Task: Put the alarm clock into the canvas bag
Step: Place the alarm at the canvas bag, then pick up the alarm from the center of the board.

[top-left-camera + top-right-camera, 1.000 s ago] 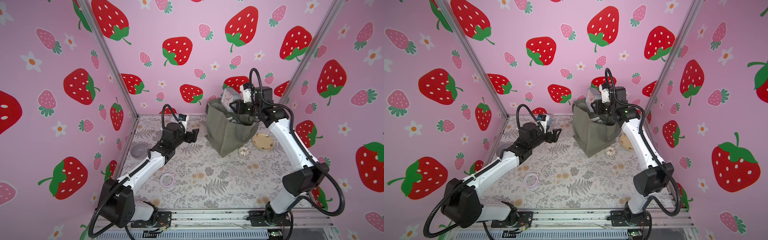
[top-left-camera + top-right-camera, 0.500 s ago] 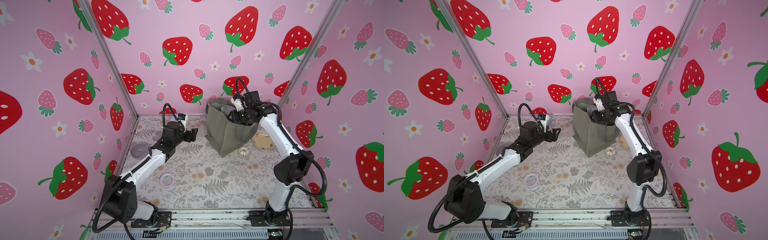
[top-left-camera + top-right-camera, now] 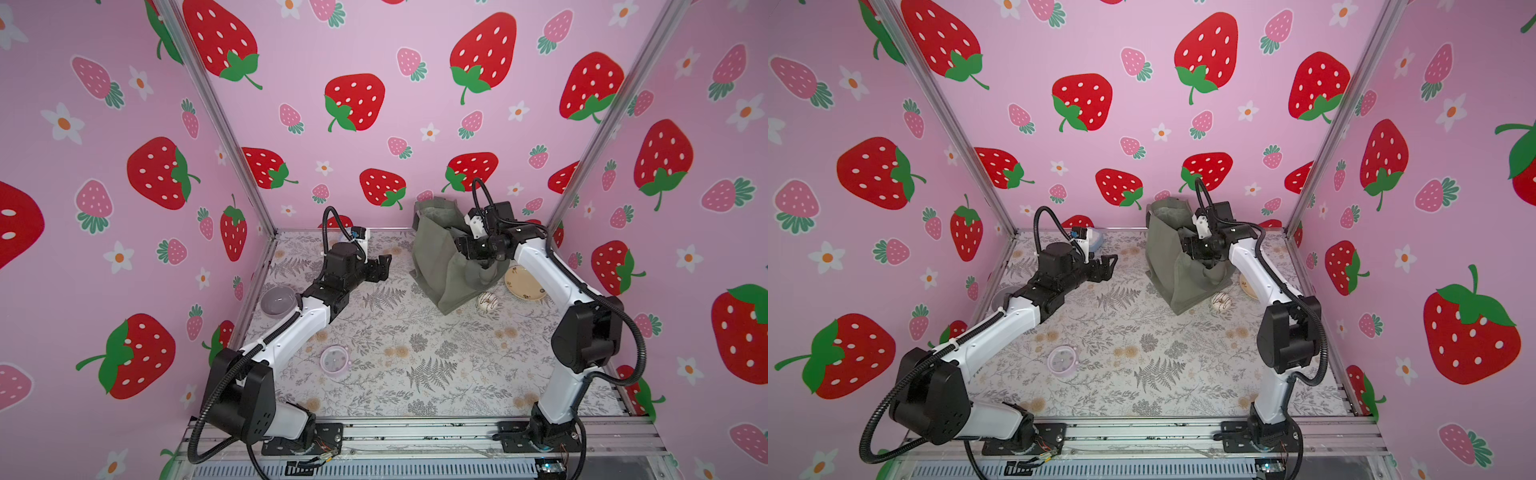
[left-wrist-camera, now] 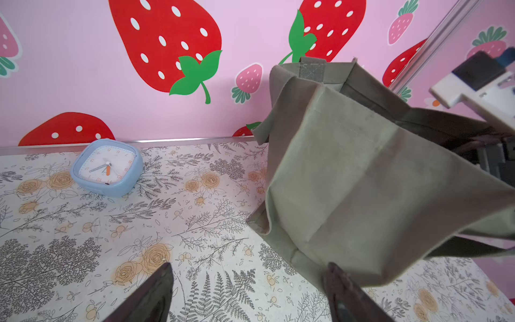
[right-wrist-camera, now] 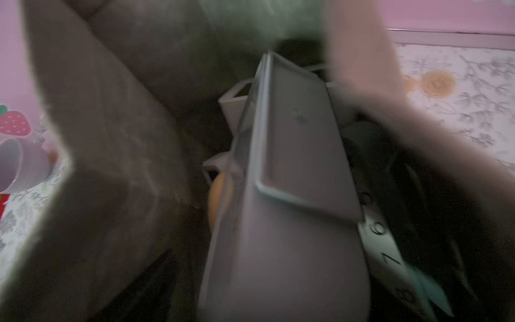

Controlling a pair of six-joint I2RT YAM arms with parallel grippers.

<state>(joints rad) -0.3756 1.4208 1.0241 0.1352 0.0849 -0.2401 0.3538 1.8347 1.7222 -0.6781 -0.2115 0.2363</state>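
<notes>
The alarm clock (image 4: 107, 167) is a light blue rounded square with a white dial. It lies on the floral mat by the back wall, and in a top view only its edge (image 3: 1097, 240) shows behind the left wrist. The canvas bag (image 3: 436, 266) (image 3: 1167, 270) stands grey-green at the back right, its mouth pulled open (image 4: 348, 181). My left gripper (image 3: 384, 266) (image 4: 248, 281) hovers open and empty between clock and bag. My right gripper (image 3: 465, 249) reaches into the bag's mouth, fingertips hidden. Its blurred wrist view shows a grey flat box (image 5: 292, 167) inside.
A grey bowl (image 3: 277, 301) sits at the left wall and a lilac cup (image 3: 334, 360) on the mat in front of it. A frosted donut (image 3: 488, 301) and a yellow plate (image 3: 524, 283) lie right of the bag, under the right arm.
The right arm has come down from above the bag into its mouth, carrying a grey thing down with it. The left arm has hardly moved.
</notes>
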